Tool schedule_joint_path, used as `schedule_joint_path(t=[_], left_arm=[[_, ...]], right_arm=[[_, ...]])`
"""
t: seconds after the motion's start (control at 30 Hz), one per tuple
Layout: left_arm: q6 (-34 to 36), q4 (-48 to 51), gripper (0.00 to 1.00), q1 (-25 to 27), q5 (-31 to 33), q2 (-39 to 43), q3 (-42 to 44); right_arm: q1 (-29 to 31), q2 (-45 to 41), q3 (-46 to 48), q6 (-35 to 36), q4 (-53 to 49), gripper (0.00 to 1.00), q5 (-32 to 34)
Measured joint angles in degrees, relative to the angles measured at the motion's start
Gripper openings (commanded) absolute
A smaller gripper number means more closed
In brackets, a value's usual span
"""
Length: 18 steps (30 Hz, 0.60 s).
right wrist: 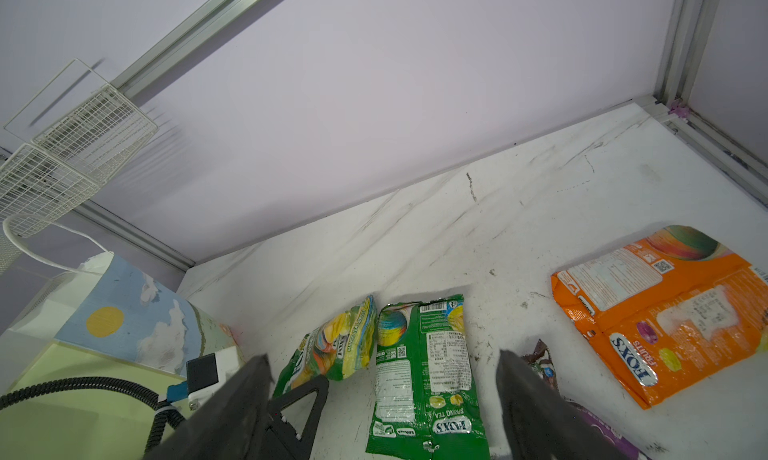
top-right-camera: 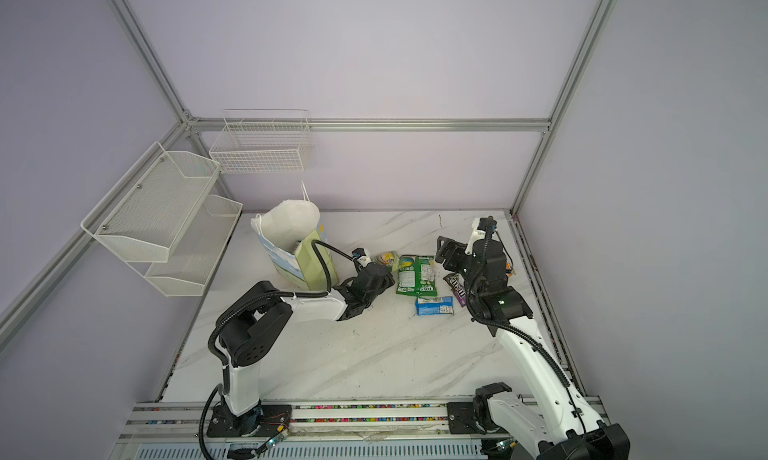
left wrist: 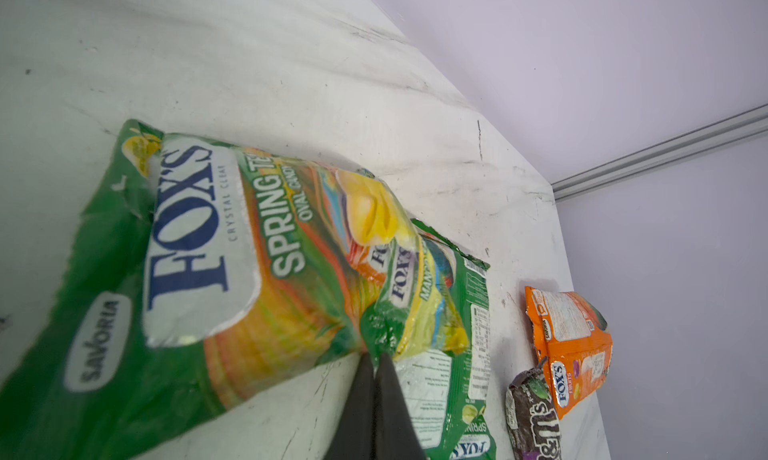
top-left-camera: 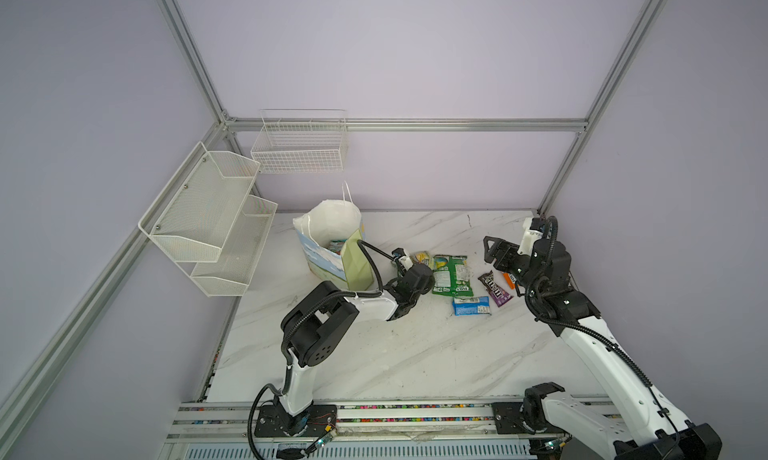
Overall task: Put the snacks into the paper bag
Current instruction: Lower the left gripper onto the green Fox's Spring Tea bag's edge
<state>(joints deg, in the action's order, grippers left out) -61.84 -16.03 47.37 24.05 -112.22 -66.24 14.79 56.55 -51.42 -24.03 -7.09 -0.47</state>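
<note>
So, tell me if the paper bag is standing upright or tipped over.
Upright. In both top views the paper bag stands on its base, mouth open upward, white lining showing.

Both top views look steeply down over the whole table (top-left-camera: 415,354); wrist cameras, close in, share the orange packet (right wrist: 665,312).

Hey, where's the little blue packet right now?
In both top views the blue packet lies on the table, right of centre, just nearer the camera than the flat green packet, left of the purple wrapper.
</note>
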Motion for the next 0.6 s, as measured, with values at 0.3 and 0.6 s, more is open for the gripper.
schedule_joint_path(t=[0.3,0.6], left_arm=[[2.91,0.74,0.0,0.83,1.99,2.67,-0.92],[0.7,4.39,0.95,0.35,3.89,4.68,-0.9]], right_arm=[[0.0,-0.87,0.57,-0.76,-0.04,0.86,0.0],[0.0,-1.31,1.86,-1.11,-0.02,0.88,-0.55]])
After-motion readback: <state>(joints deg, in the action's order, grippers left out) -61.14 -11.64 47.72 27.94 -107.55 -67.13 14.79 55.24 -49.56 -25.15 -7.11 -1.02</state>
